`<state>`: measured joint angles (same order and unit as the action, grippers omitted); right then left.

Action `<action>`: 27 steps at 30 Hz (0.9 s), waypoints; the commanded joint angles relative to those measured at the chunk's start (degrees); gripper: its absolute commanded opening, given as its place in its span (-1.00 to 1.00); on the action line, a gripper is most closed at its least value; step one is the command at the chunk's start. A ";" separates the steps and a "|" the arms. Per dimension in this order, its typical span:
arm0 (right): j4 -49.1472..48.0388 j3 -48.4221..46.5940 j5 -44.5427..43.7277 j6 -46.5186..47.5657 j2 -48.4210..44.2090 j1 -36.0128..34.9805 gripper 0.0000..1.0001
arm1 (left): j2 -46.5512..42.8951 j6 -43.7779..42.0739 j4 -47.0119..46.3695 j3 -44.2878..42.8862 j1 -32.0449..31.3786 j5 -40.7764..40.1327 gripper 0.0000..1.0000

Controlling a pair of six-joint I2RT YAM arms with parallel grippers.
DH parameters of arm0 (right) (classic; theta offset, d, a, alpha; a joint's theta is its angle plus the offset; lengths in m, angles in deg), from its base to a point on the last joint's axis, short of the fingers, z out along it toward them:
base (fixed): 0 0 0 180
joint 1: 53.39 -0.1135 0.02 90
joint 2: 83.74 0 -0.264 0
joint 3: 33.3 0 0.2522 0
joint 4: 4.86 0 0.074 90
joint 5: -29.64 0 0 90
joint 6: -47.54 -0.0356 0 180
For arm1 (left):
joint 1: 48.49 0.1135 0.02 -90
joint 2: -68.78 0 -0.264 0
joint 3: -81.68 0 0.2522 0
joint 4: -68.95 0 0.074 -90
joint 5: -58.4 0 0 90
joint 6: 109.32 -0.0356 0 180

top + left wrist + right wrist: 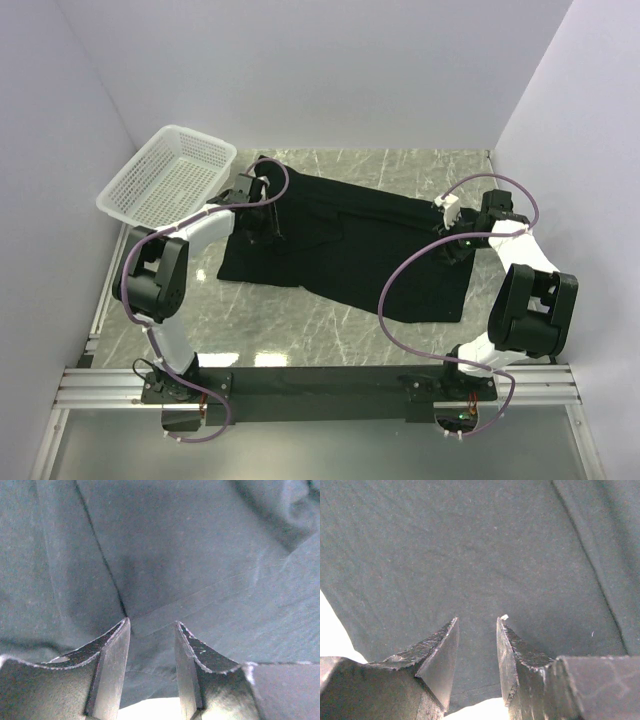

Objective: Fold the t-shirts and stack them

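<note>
T-shirt: black t-shirt lies spread across the marble tabletop, its left end just beside the white mesh basket.
Left gripper: the left gripper is over the shirt's left end. Its jaws are partly apart above a seam, and the tips hover above the cloth.
Right gripper: the right gripper is at the shirt's right edge. Its jaws are partly apart over flat cloth, with nothing clamped.

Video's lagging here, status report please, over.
Left gripper, right gripper: jaws apart, low over cloth. Black t-shirt spread out, no stack yet. White basket far left, not obstructing.
</note>
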<state>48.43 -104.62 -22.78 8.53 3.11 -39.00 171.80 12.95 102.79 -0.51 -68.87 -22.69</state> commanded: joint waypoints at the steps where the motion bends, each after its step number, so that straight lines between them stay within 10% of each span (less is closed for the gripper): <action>1: -1.91 0.61 0.74 -0.79 -2.04 0.02 -0.14 | 0.95 0.95 1.63 0.13 -0.97 -1.44 -0.08; 12: -2.17 0.96 0.30 -0.88 -2.12 0.02 -0.14 | 3.50 1.74 2.77 0.66 -2.21 -1.26 -0.09; 27: -2.35 1.40 0.12 -0.71 -2.12 0.28 -0.14 | 3.33 1.48 3.48 -0.48 -2.65 -2.75 -0.64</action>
<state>47.40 -103.83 -22.93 7.91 3.05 -39.00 175.56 14.50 105.37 0.08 -70.88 -24.92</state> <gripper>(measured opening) 0.430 0.205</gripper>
